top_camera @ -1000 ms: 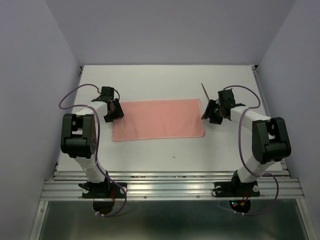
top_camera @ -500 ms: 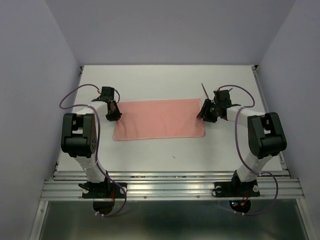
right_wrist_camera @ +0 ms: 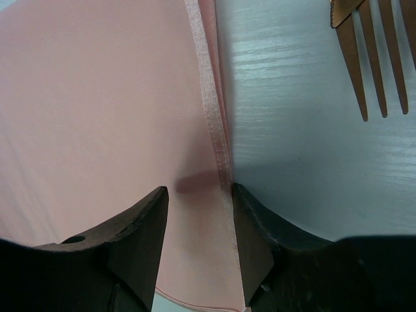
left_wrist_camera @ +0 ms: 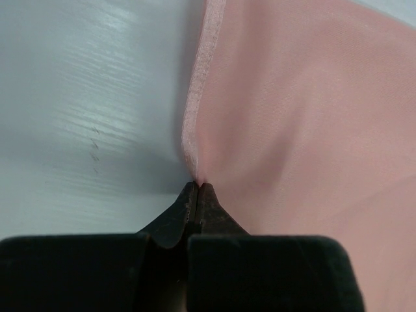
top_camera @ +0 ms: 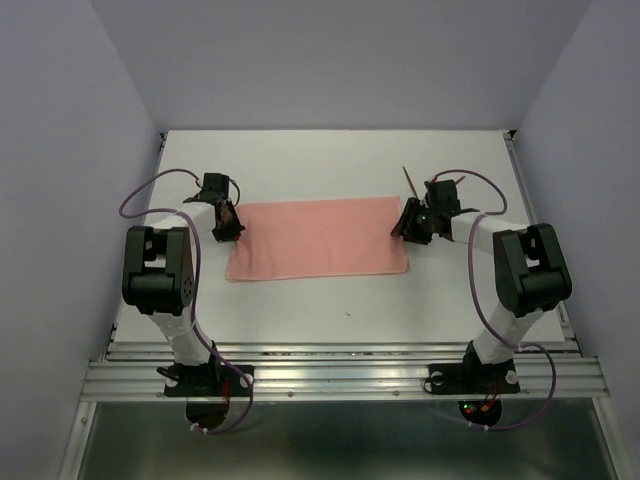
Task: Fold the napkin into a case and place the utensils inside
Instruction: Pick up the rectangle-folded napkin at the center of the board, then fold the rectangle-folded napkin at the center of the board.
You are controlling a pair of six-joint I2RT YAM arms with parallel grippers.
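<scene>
One white table (top_camera: 330, 300) carries everything, and on it lies one napkin (top_camera: 318, 238), a salmon-pink cloth spread flat as a wide oblong. Its long sides run left to right across the middle of the table, and its near left corner sits a little lower than the rest. It is not folded into a case. My two arms reach in from the near edge, one to each short end of the cloth, and one purple cable loops beside each arm. My left pincer (left_wrist_camera: 197, 188) is down at the napkin's left edge with its two fingers pressed together. The stitched hem runs right into the tips, and the cloth puckers up toward them, so I am clamped on that edge. My right pincer (right_wrist_camera: 199, 190) is at the opposite short edge with its fingers apart and gripping nothing. One finger stands over the pink cloth and the other over the bare table, and the hem passes through the gap between them. Just beyond that finger, lying on the table and clear of the cloth, is one reddish-brown fork (right_wrist_camera: 380, 65). I count three tines in full, with a fourth cut off by the frame edge. From above I can make out two thin brown sticks there, behind my right pincer, so a second utensil seems to lie with the fork.
</scene>
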